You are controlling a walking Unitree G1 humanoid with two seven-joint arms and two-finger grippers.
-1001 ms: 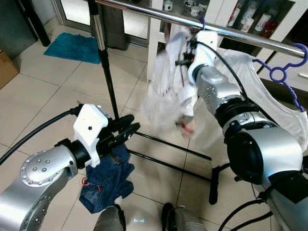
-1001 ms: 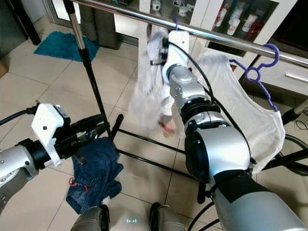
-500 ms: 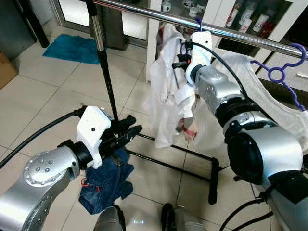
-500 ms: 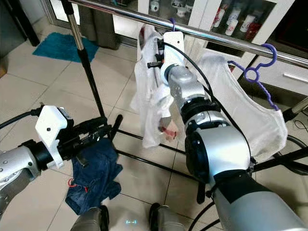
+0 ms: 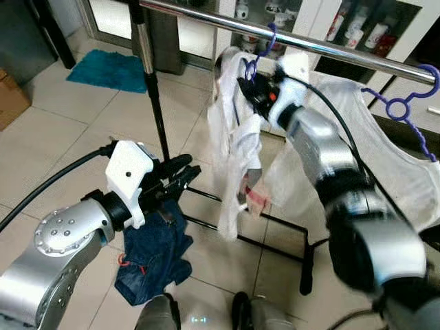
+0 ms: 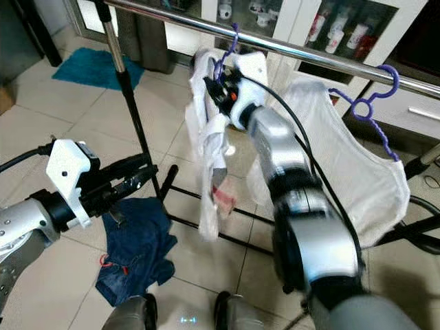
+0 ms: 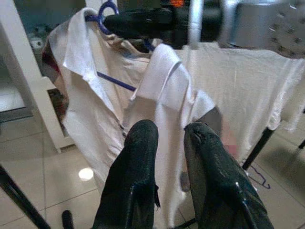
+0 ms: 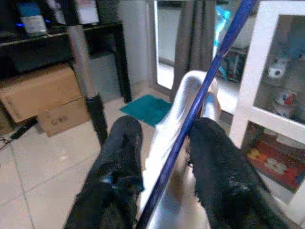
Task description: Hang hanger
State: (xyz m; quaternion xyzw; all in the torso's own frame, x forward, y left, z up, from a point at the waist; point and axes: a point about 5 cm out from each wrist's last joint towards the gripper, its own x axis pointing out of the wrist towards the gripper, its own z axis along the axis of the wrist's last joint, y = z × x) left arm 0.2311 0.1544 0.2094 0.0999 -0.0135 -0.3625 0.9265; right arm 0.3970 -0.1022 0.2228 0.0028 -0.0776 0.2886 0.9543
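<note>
A purple hanger carries a white shirt, and its hook reaches up to the silver rail of the clothes rack. My right gripper sits just under the rail at the shirt's collar. In the right wrist view the hanger's bar runs between its fingers, which stand apart around it. The right arm is blurred. Low on the left, my left gripper points at the shirt with its fingers slightly apart and nothing between them.
A second purple hanger with a white garment hangs further right on the rail. The rack's upright and floor bars stand ahead. Blue jeans lie on the tiles. A teal mat and a cardboard box are at the left.
The right gripper has gone left and a little up with the hanger, and the shirt has swung left and hangs narrower. The hook now stands up at the rail. The left gripper stayed low.
</note>
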